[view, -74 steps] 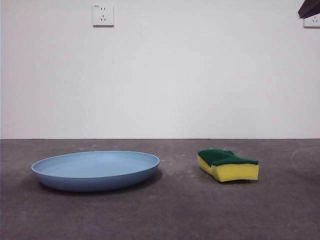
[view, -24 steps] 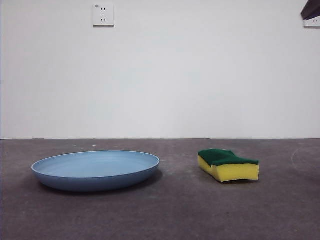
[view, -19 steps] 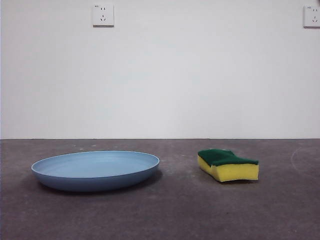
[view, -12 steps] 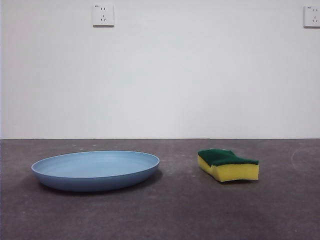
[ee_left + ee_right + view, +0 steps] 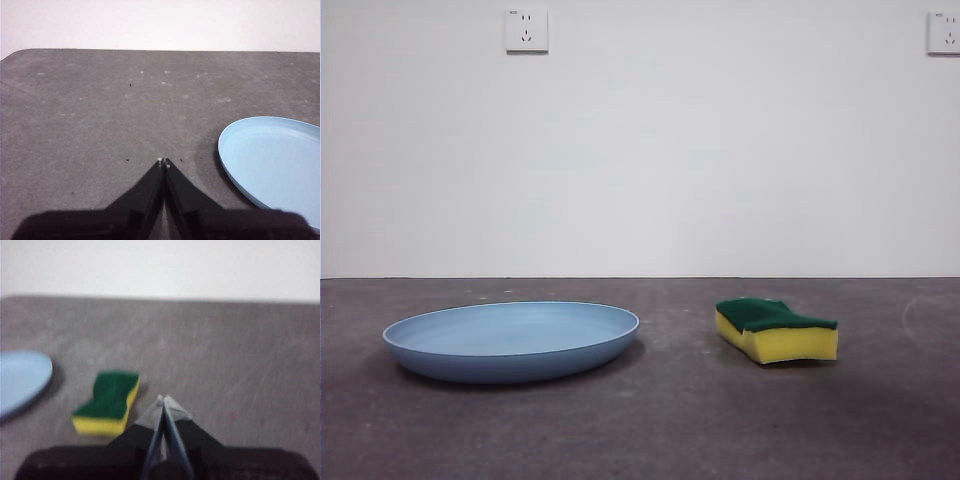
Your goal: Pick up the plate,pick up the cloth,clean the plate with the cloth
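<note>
- Gone since 3.0 s ago: dark arm tip at upper right corner of front view is out of frame; white wall socket (image 5: 943,32) there is now fully exposed. Plate and sponge unchanged in position.
- Large, shallow, round light blue plate (image 5: 510,341) w/ low raised rim: flat on dark grey table (image 5: 670,420), lower left of front view. Untouched.
- Small rectangular kitchen sponge (image 5: 777,329), yellow foam w/ dark green scouring layer on top, wavy pinched sides: lower right of centre in front view, flat on table, apart from plate w/ bare table between.
- Second white wall socket (image 5: 526,30) at upper left of front view, on plain white wall.
- Left gripper (image 5: 164,162): jaws pressed together, tips meeting, holding nothing. Above bare table; plate (image 5: 272,160) at right edge of left wrist frame, near but not touching.
- Right gripper (image 5: 163,399): jaws closed tip to tip, nothing between them. Right wrist frame is blurred. Sponge (image 5: 107,402) lies just left of tips in frame, no contact; plate edge (image 5: 22,380) at left edge of frame.
- Neither gripper visible in front view.
</note>
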Motion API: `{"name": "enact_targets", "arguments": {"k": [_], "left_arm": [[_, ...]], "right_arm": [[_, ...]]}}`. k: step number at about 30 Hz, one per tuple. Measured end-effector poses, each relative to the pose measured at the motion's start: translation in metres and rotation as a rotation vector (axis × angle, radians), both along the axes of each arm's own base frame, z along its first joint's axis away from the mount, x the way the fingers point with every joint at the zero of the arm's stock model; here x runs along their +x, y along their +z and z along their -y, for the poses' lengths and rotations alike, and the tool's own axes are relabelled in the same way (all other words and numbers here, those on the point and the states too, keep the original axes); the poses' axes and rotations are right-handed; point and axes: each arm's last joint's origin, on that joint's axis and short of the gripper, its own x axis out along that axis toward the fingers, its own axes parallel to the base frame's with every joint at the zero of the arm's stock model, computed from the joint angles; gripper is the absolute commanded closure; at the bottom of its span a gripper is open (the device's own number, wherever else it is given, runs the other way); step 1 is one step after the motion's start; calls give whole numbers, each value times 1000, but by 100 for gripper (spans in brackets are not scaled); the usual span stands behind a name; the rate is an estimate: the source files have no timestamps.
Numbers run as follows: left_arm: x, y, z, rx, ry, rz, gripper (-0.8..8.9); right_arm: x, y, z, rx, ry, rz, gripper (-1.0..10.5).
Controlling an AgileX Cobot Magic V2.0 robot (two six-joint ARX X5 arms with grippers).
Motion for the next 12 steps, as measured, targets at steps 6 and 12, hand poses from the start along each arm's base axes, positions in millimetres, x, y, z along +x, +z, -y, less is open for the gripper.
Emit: {"name": "enact_targets", "arguments": {"k": [6, 12], "left_arm": [[0, 0, 0, 0, 0, 0, 816], [0, 0, 0, 0, 0, 0, 816]], "right_arm": [[-1, -15, 0, 10, -6, -10, 946], [-2, -14, 0, 12, -5, 6, 946]]}}
